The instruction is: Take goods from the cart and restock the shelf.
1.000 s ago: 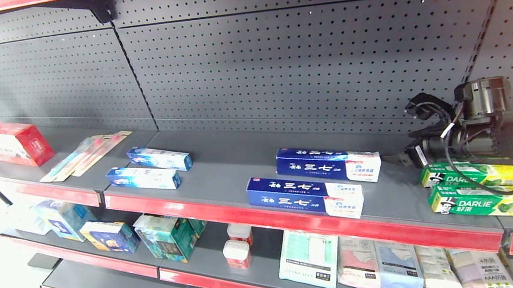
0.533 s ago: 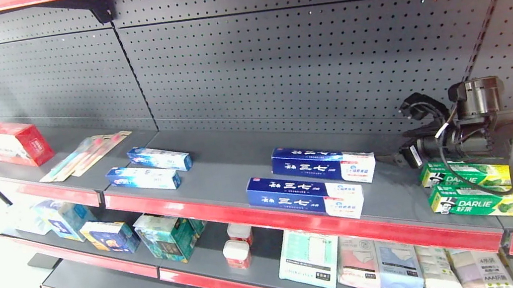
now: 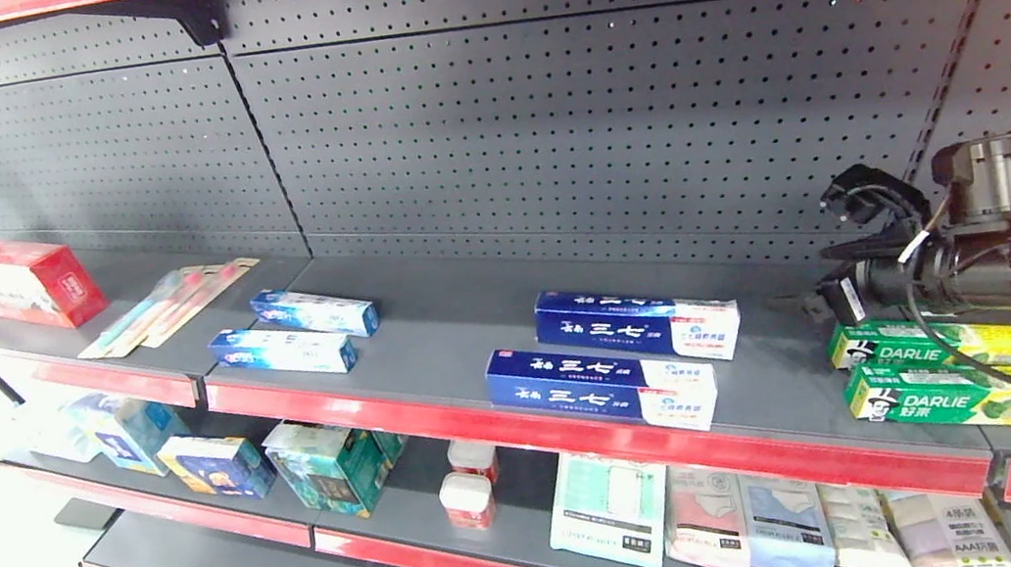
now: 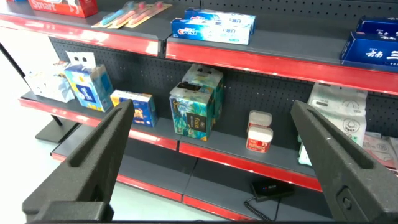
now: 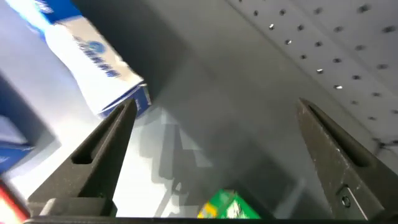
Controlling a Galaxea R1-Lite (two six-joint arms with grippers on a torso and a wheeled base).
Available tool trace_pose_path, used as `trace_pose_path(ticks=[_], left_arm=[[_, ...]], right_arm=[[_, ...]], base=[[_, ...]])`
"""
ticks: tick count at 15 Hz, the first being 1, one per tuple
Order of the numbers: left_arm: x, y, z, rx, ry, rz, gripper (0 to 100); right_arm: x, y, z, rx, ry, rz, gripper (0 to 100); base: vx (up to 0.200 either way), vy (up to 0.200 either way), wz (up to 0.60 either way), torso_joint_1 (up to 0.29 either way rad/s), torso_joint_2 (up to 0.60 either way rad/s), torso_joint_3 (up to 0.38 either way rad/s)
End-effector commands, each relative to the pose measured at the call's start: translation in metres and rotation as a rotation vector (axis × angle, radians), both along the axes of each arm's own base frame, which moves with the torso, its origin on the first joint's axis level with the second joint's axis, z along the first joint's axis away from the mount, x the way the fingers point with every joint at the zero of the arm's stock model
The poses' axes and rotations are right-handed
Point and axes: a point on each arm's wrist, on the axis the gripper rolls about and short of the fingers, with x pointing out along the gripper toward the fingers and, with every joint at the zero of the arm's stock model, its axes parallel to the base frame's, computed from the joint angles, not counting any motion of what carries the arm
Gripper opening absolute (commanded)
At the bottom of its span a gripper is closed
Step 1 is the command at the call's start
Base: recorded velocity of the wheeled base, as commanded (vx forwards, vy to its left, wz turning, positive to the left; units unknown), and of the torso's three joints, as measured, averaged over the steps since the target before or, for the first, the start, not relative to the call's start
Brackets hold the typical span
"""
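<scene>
Two dark-blue toothpaste boxes lie on the grey shelf (image 3: 460,314), one at the rear (image 3: 638,324) and one at the front edge (image 3: 601,389). To their right lie two green toothpaste boxes (image 3: 948,346), side by side. My right gripper (image 3: 827,303) hovers over the green boxes' left end, pointing at the rear blue box, a gap between them. In the right wrist view it (image 5: 216,106) is open and holds nothing, with the blue box's white end (image 5: 93,50) and a green box corner (image 5: 227,208) ahead. My left gripper (image 4: 211,106) is open and holds nothing, low, facing the lower shelves.
Further left on the shelf are two light-blue toothpaste boxes (image 3: 282,350), toothbrush packs (image 3: 172,306) and a red box (image 3: 30,281). The pegboard wall (image 3: 600,112) closes the back. The shelf below holds teal boxes (image 4: 198,99), small red-and-white jars (image 4: 260,130) and flat packets (image 3: 608,506).
The rear blue box first slid slightly left with my right gripper against it. My right arm has since drawn back to the right and up a little, off the box.
</scene>
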Motion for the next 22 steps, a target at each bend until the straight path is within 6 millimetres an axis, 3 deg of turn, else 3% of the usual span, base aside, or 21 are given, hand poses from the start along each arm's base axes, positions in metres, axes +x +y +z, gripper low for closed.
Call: trace_pose_path(ticks=[1,5,7,9,10,13,15,21,22], left_arm=[[0.000,0.000,0.000,0.000,0.000,0.001,100],[0.000,0.000,0.000,0.000,0.000,0.001,100],[0.000,0.000,0.000,0.000,0.000,0.001,100],[0.000,0.000,0.000,0.000,0.000,0.001,100],[0.000,0.000,0.000,0.000,0.000,0.001,100],[0.000,0.000,0.000,0.000,0.000,0.001,100],[0.000,0.000,0.000,0.000,0.000,0.001,100],[0.000,0.000,0.000,0.000,0.000,0.001,100],[0.000,0.000,0.000,0.000,0.000,0.001,100]], right_arm=[[-0.041,-0.001,0.017,0.022,-0.022,-0.021,100],[-0.107,0.000,0.033,0.069,-0.060,-0.157,100],[-0.150,-0.002,0.043,0.046,-0.134,-0.233,100],[-0.196,-0.003,0.042,0.046,-0.183,-0.325,100],[-0.220,-0.003,0.032,0.050,-0.189,-0.344,100],[-0.267,-0.003,0.011,0.113,-0.257,-0.351,100],[-0.283,-0.001,0.002,0.138,-0.296,-0.343,100],[-0.346,0.002,-0.057,0.164,-0.426,-0.344,100],[-0.351,0.002,-0.057,0.194,-0.415,-0.352,100]], base=[[0.000,0.000,0.00,0.000,0.00,0.000],[0.000,0.000,0.00,0.000,0.00,0.000],[0.000,0.000,0.00,0.000,0.00,0.000],[0.000,0.000,0.00,0.000,0.00,0.000],[0.000,0.000,0.00,0.000,0.00,0.000],[0.000,0.000,0.00,0.000,0.00,0.000],[0.000,0.000,0.00,0.000,0.00,0.000],[0.000,0.000,0.00,0.000,0.00,0.000],[0.000,0.000,0.00,0.000,0.00,0.000]])
